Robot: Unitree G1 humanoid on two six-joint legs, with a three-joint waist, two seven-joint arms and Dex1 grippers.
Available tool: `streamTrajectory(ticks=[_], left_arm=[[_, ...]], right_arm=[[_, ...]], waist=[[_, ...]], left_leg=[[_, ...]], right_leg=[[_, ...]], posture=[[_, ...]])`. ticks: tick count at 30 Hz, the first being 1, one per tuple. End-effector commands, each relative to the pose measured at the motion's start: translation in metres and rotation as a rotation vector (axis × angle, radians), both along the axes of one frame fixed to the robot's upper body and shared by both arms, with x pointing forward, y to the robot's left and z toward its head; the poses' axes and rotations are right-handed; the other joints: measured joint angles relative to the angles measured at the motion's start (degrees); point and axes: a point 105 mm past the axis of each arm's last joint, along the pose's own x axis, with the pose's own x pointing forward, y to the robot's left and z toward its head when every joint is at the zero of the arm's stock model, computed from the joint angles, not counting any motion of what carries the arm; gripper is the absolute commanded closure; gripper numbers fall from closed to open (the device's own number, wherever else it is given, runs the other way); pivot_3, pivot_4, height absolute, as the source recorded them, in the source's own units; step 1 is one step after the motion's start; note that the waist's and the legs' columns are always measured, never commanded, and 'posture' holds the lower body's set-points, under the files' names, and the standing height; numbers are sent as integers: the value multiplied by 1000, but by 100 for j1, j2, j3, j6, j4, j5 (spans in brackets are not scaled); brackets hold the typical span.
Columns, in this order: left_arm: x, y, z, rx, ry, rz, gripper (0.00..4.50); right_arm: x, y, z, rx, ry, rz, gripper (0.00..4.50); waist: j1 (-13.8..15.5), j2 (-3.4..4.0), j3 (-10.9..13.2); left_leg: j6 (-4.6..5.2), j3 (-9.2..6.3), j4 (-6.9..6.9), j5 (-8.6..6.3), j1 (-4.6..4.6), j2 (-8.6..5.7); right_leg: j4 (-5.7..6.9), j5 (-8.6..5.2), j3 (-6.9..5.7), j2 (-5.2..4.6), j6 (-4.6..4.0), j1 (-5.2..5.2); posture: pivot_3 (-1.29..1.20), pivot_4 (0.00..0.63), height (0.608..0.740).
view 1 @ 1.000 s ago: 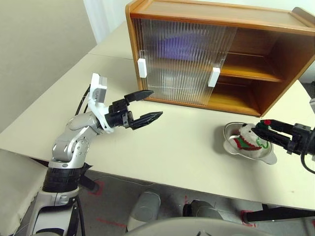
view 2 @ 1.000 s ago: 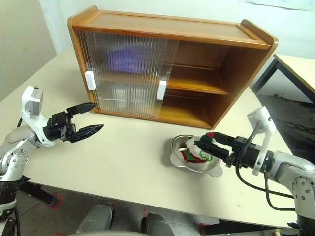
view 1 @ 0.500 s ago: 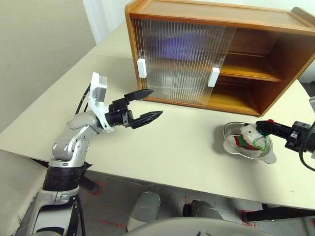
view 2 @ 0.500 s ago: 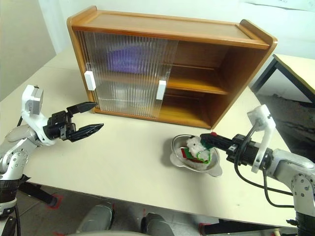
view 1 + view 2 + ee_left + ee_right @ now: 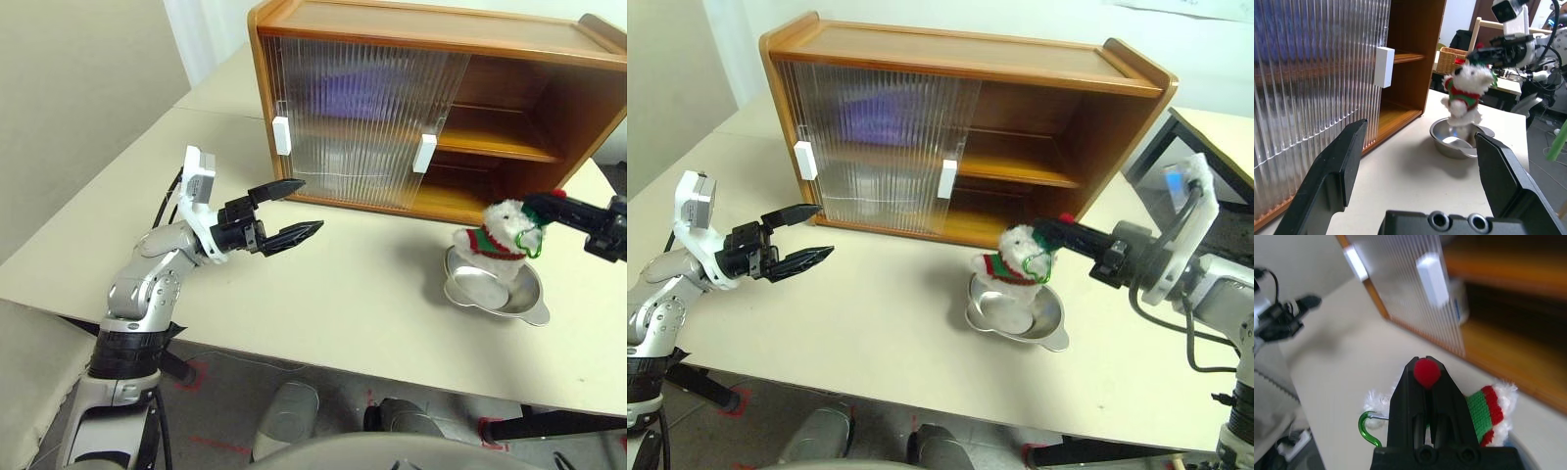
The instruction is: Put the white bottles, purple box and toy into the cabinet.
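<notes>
Two sets of fingers: the right fingers (image 5: 1050, 232) are pinched tight on the toy (image 5: 1014, 257) by its hat; the left fingers (image 5: 290, 210) stand spread wide and carry nothing.
Toy: it hangs from the right fingers, clear of the metal bowl (image 5: 1016, 314) just beneath it, a green hook dangling at its side.
Cabinet (image 5: 960, 137): both ribbed sliding doors sit over its left half, so the right half is open, with the inner shelf and floor bare and just beyond the toy.
Other task things: a purple blur, likely the purple box (image 5: 884, 116), shows behind the doors; a white bottle (image 5: 1459, 301) seems to sit just inside, by the door edge.
Step in hand: carrying the toy to the open half. A pinch on the hat alone lets the body swing, so a slow, level carry would suit, and letting go only once it is well past the front edge and low over the wood.
Left arm: parked off to the side over the tabletop (image 5: 362, 284).
Tabletop: pale, plain, otherwise bare near the bowl.
Room: another table (image 5: 1223, 137) stands to the right.
</notes>
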Motion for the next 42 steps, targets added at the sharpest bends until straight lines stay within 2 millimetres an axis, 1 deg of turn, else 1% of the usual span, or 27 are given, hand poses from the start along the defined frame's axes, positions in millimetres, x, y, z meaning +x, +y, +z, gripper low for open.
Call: streamTrajectory(ticks=[1,4,7,11,16,22,26,30,32,38,40,42], left_arm=[[0,-3,-2,12,-1,-12,0],[0,-3,-2,11,-3,-11,0],[0,-2,-2,11,-3,-9,0],[-1,-2,-3,13,-5,-7,0],[0,-2,-2,15,-7,-6,0],[-1,-1,-1,14,-10,-2,0],[-1,-1,-1,14,-10,2,0],[-1,0,-1,12,-12,4,0],[-2,0,0,11,-11,4,0],[-2,-1,1,11,-11,3,0],[-2,-1,1,11,-11,4,0],[-2,-1,1,11,-11,7,0]], right_arm=[[7,2,30,113,-140,-11,4480],[13,4,39,145,-195,-34,4480],[27,-3,53,170,-285,-113,4480],[39,-8,57,143,-357,-173,4480],[54,-5,66,176,-455,-219,4480],[69,0,59,165,-486,-250,4480],[77,0,56,190,-514,-284,4480],[84,1,50,220,-531,-334,4480],[87,1,47,223,-537,-357,4480],[101,-3,40,233,-563,-458,4480],[106,-2,33,215,-550,-476,4480],[114,-8,24,195,-526,-537,4480]], waist=[[-24,0,-1],[-36,-1,-3],[-41,3,-5],[-42,4,-6],[-62,17,-14],[-59,19,-15],[-53,20,-15],[-44,21,-16],[-40,21,-16],[-38,21,-16],[-35,21,-16],[-19,21,-16]], left_leg=[[1,0,0,0,0,0],[2,-1,-2,0,3,2],[4,-3,-1,-1,-1,1],[6,-9,-2,-3,-1,3],[9,-14,-2,-3,-1,5],[13,-23,-2,0,-2,6],[16,-33,-3,2,-4,9],[18,-39,-5,3,-3,16],[18,-42,-7,3,-3,19],[18,-45,-10,3,-3,23],[20,-46,-12,4,-3,24],[21,-47,-14,5,-4,24]], right_leg=[[0,1,0,0,0,0],[0,1,-3,2,0,0],[-1,2,0,0,1,-3],[-1,5,0,-3,3,-4],[-1,12,2,-2,11,-6],[-2,18,8,-4,14,-5],[-2,21,14,-8,7,-6],[-2,25,14,-10,-8,-6],[-2,39,14,-12,-34,-8],[-2,41,14,-12,-32,-16],[-2,42,14,-13,-33,-17],[-2,42,14,-13,-33,-17]], posture=[[215,28,740],[220,27,740],[221,25,740],[229,22,740],[232,20,740],[246,19,740],[253,19,740],[253,19,740],[253,19,740],[255,24,740],[255,24,740],[255,24,740]])
